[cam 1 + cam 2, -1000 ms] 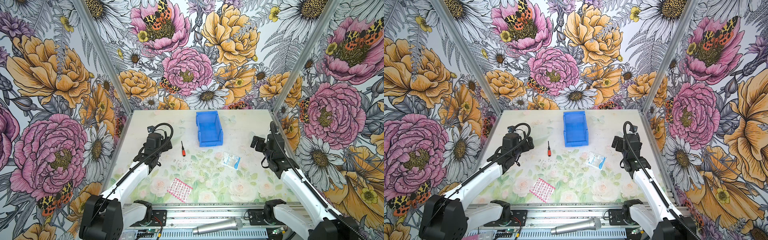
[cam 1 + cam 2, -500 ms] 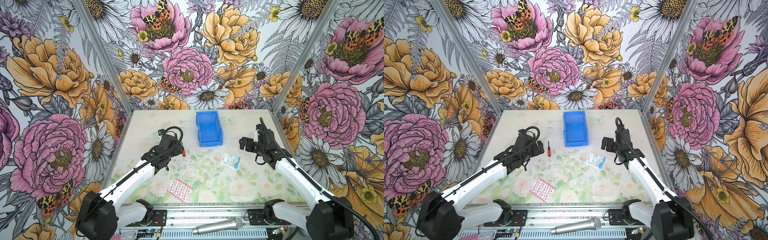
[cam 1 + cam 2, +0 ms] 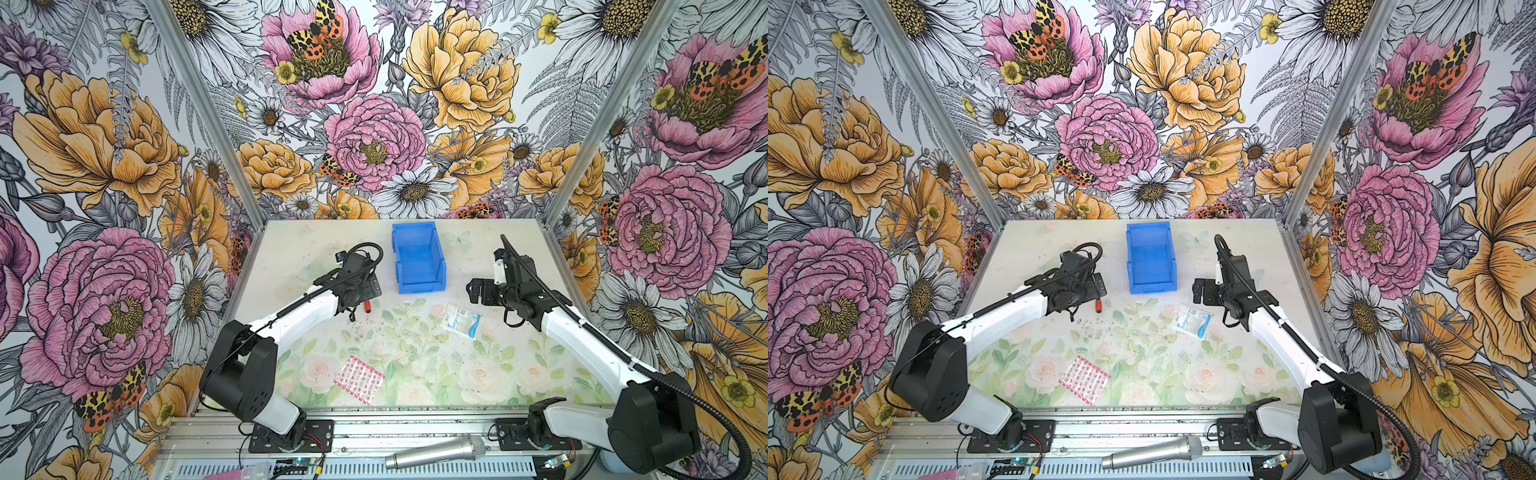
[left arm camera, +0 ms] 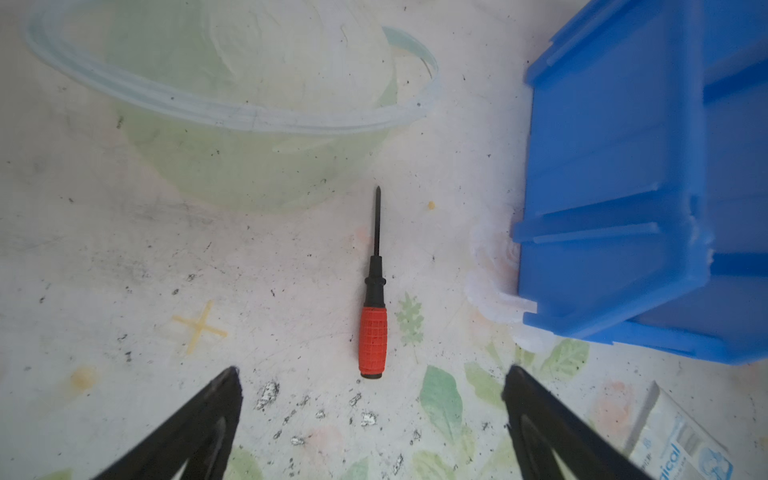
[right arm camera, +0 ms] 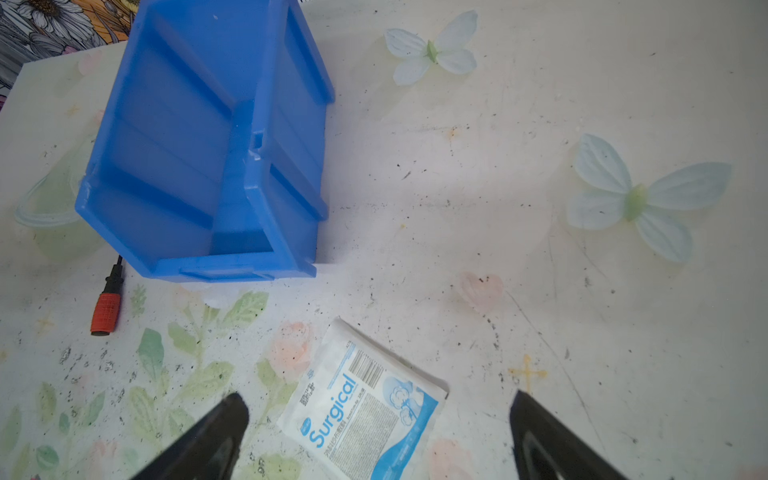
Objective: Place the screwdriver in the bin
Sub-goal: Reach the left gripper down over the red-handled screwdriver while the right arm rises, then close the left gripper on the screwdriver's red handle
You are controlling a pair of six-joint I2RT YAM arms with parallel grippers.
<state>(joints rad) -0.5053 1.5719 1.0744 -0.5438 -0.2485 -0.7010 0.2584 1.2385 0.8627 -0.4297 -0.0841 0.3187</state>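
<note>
I'm holding my left pincer [image 4: 372, 384] spread wide above the screwdriver [image 4: 372, 332] lying beside the bin [image 4: 623, 208]; right pincer [image 5: 378, 399] spread too.

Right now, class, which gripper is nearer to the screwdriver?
Left. The left gripper hovers open just over the screwdriver handle; the right gripper is open on the blue bin's other side, above the Surgical packet.

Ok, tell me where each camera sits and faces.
Top views: stereo pair above the front edge, looking down over the table; left arm and right arm show.
Left wrist: on the left arm, facing down at the screwdriver; left gripper shows, open.
Right wrist: on the right arm, facing down at bin and packet; right gripper shows, open.
Shared: both wrists see bin and screwdriver.
</note>
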